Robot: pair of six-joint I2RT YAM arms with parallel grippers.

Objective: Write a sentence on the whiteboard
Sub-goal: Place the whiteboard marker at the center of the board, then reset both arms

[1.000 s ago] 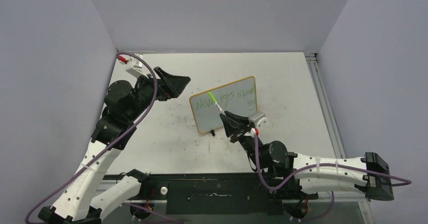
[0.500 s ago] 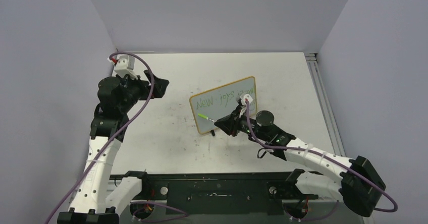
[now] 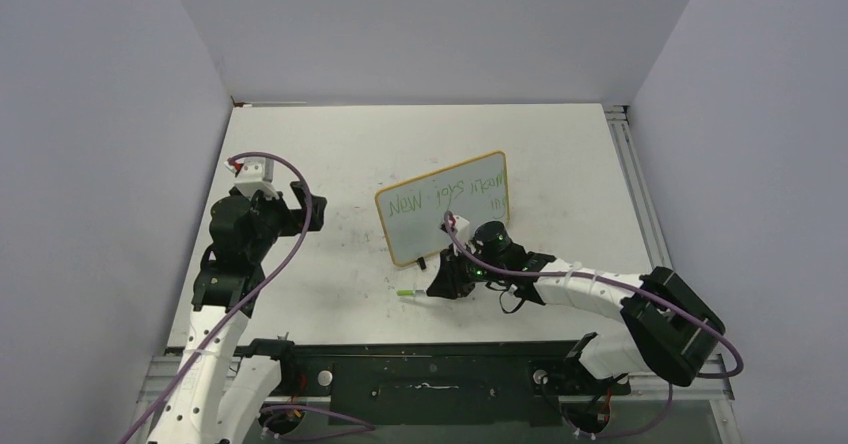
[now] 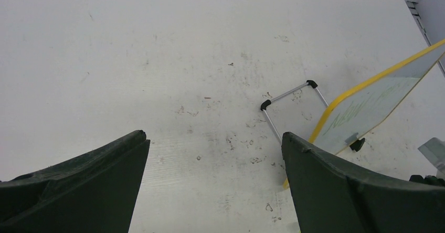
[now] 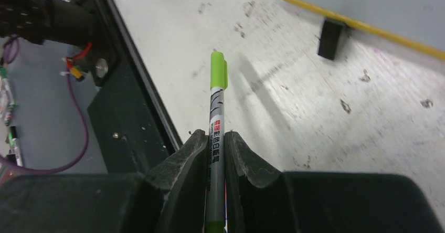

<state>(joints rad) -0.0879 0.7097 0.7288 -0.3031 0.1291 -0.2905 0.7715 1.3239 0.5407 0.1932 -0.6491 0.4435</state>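
Observation:
The whiteboard stands tilted mid-table on black feet, with the sentence in green across it, starting "New joys", and a short second line at its right end. Its yellow frame edge shows in the left wrist view and the right wrist view. My right gripper is low over the table in front of the board, shut on a green-capped marker whose cap end points left. My left gripper is open and empty over bare table left of the board.
A wire stand leg of the board rests on the scuffed tabletop. A black foot sits near the marker. The black base rail runs along the table's near edge, close to my right gripper.
My right gripper has come down off the board to the table in front of it, marker swung flat and pointing left. My left arm has pulled back toward the near left.

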